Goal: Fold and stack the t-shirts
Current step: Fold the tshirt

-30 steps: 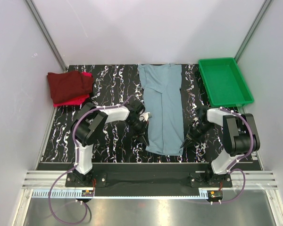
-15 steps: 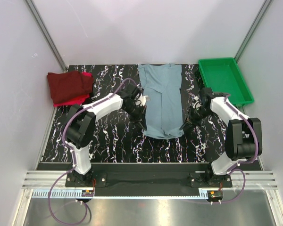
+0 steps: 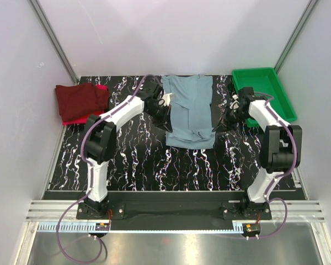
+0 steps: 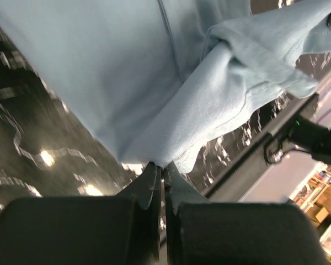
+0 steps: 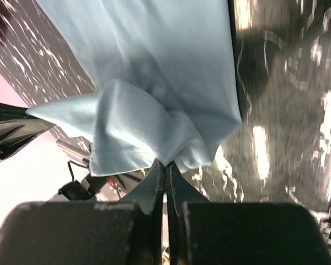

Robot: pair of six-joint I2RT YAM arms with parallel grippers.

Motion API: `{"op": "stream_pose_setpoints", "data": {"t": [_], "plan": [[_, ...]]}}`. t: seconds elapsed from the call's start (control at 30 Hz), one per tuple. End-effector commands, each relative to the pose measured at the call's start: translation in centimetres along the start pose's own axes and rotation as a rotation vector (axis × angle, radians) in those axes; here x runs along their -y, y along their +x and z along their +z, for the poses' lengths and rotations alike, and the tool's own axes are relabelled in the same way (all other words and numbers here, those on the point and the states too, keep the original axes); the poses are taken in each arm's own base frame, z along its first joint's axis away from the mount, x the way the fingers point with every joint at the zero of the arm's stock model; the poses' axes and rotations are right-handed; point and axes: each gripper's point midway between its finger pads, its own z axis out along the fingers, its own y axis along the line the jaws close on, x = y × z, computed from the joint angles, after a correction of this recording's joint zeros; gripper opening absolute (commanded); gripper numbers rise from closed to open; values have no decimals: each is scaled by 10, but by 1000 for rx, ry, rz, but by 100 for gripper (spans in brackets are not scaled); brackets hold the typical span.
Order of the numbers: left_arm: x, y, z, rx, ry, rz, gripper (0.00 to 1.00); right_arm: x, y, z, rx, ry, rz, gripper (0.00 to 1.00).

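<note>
Cloth first, from overhead: you have the dusty grey-blue t-shirt [image 3: 191, 105] lying lengthwise at 12 o'clock on the black, white-veined desk [image 3: 132, 160]. Its near end is doubled back into a soft, rumpled fold. The left arm [image 3: 121, 113] reaches to that fold's 9 o'clock corner and the right arm [image 3: 263, 113] to its 3 o'clock corner. From up here you cannot make out how either arm's jaws stand. At 10 o'clock the dark maroon t-shirt [image 3: 80, 100] sits folded on the bright red t-shirt [image 3: 87, 117], with a red edge showing beneath. The green plastic tray [image 3: 263, 95], rigid and rectangular, is at 2 o'clock.

Through the left wrist camera, your left jaws are pressed fully together at 6 o'clock, nipping a hemmed edge of the grey-blue t-shirt [image 4: 127, 72]. Matte knit cloth rises from the pinch in a thick rolled fold toward 2 o'clock. A smooth panel with a stitched seam fills 12 o'clock, and glossy desk shows at 9 o'clock.

Through the right wrist camera, your right jaws are likewise closed tight at 6 o'clock on a bunched corner of the same shirt [image 5: 154, 66]. The cloth puckers into a crumpled peak above them and lies flat toward 12 o'clock, with shiny desk at 3 o'clock.
</note>
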Motion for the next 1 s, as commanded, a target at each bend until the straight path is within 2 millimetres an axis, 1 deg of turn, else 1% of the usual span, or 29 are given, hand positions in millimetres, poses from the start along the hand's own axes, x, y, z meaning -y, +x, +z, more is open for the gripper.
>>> {"op": "stream_pose_setpoints", "data": {"t": [0.0, 0.03, 0.07, 0.1, 0.13, 0.17, 0.2, 0.23, 0.27, 0.3, 0.33, 0.37, 0.4, 0.43, 0.47, 0.53, 0.57, 0.63, 0.67, 0.7, 0.73, 0.77, 0.8, 0.83, 0.87, 0.9, 0.93, 0.97], "plan": [[-1, -31, 4, 62, -9, 66, 0, -16, -30, -1, 60, -42, -48, 0], [-3, -34, 5, 66, -14, 66, 0, -14, -36, 5, 56, -37, -44, 0], [-5, -37, 6, 69, -17, 67, 0, -21, -46, 2, 77, -47, -59, 0], [-7, -42, 8, 76, -20, 68, 0, -23, -52, 3, 83, -48, -65, 0], [-11, -45, 7, 83, -27, 66, 0, -21, -57, 9, 78, -40, -63, 0], [-14, -47, 8, 85, -32, 64, 0, -28, -67, 5, 98, -50, -81, 0], [-15, -52, 6, 98, -34, 69, 0, -30, -73, 6, 107, -51, -89, 0], [-19, -56, 4, 109, -38, 64, 0, -27, -79, 11, 103, -42, -84, 0], [-22, -60, 3, 119, -44, 64, 0, -34, -88, 7, 125, -52, -99, 0], [-22, -66, 0, 134, -47, 68, 0, -36, -92, 8, 130, -55, -103, 0], [-27, -71, -4, 150, -54, 64, 0, -36, -97, 12, 127, -54, -99, 0], [-28, -75, -5, 158, -56, 66, 0, -41, -104, 9, 144, -60, -109, 0], [-28, -83, -10, 180, -60, 73, 0, -40, -107, 12, 143, -60, -107, 0], [-32, -88, -13, 195, -63, 69, 0, -41, -110, 13, 148, -61, -109, 0], [-32, -98, -17, 219, -63, 78, 0, -44, -115, 11, 161, -65, -118, 0], [-40, -110, -22, 247, -74, 75, 0, -44, -120, 14, 166, -62, -121, 0], [-42, -118, -24, 264, -78, 80, 0, -46, -125, 13, 177, -67, -130, 0], [-49, -127, -26, 287, -84, 76, 0, -45, -131, 19, 179, -64, -135, 0], [-56, -130, -20, 287, -87, 72, 0, -47, -137, 18, 192, -68, -145, 0], [-57, -137, -21, 303, -89, 80, 0, -43, -140, 26, 183, -63, -139, 0], [-61, -141, -19, 311, -96, 82, 0, -42, -145, 30, 190, -64, -146, 0], [-69, -145, -12, 310, -102, 76, 0, -46, -152, 30, 204, -72, -158, 0], [-73, -146, -8, 311, -103, 76, 3, -42, -157, 41, 194, -71, -159, 0], [-82, -146, 4, 298, -106, 72, 7, -47, -167, 42, 216, -84, -178, 0], [-85, -149, 7, 301, -109, 74, 8, -48, -172, 46, 219, -88, -186, 0], [-91, -149, 12, 300, -119, 68, 9, -40, -177, 60, 204, -85, -177, 0], [-94, -150, 16, 302, -126, 68, 9, -46, -185, 61, 218, -96, -196, 0], [-99, -149, 23, 295, -130, 65, 10, -46, -188, 65, 220, -97, -205, 0]]}}
